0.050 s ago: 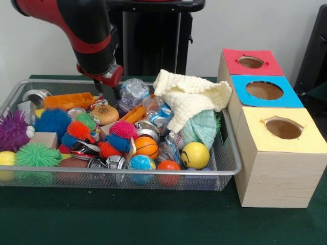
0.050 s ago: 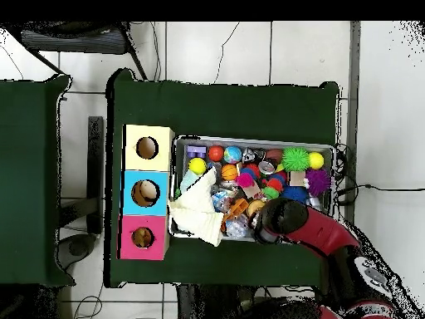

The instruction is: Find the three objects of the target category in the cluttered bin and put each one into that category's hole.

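A wire mesh bin [image 1: 122, 172] [image 2: 249, 139] is packed with mixed clutter. Balls lie near its front: a yellow smiley ball [image 1: 195, 155], an orange basketball [image 1: 146, 147], a blue globe ball [image 1: 141, 163] and a red ball [image 1: 168, 166]. Spiky balls in purple [image 1: 11, 130], blue [image 1: 52, 121] and green [image 1: 38, 154] sit at the left. My gripper [image 1: 104, 86] [image 2: 264, 226] hangs low at the bin's far side, next to an orange block [image 1: 68, 100] and a burger toy [image 1: 105, 114]. Its tips are hidden among the clutter.
A wooden box [image 1: 276, 168] right of the bin has a red hole [image 1: 251, 62], a blue hole [image 1: 264, 90] and a yellow hole [image 1: 283, 128]. A cream knitted cloth [image 1: 191, 97] drapes over the bin's right end, above a teal cloth [image 1: 200, 127]. Crushed cans lie mid-bin.
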Tool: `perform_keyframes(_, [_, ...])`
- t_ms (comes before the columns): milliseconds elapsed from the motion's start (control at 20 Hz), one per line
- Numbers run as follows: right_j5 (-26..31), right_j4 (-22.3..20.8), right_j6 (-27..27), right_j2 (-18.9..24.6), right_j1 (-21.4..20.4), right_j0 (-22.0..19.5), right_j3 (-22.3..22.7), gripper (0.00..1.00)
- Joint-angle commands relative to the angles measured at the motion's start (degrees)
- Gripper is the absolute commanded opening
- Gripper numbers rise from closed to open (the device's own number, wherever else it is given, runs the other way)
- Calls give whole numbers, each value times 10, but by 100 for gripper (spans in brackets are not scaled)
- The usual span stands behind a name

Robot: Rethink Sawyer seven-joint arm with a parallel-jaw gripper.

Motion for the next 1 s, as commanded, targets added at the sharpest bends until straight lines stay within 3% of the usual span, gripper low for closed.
perform_keyframes(50, [-39, 47, 28, 110, -24, -30, 70, 100])
perform_keyframes(300, [-117, 56, 60, 132, -64, -34, 94, 100])
perform_keyframes(800, [-73, 69, 93, 97, -168, 29, 101, 100])
perform_keyframes(1000, [-22, 80, 104, 75, -208, 57, 99, 100])
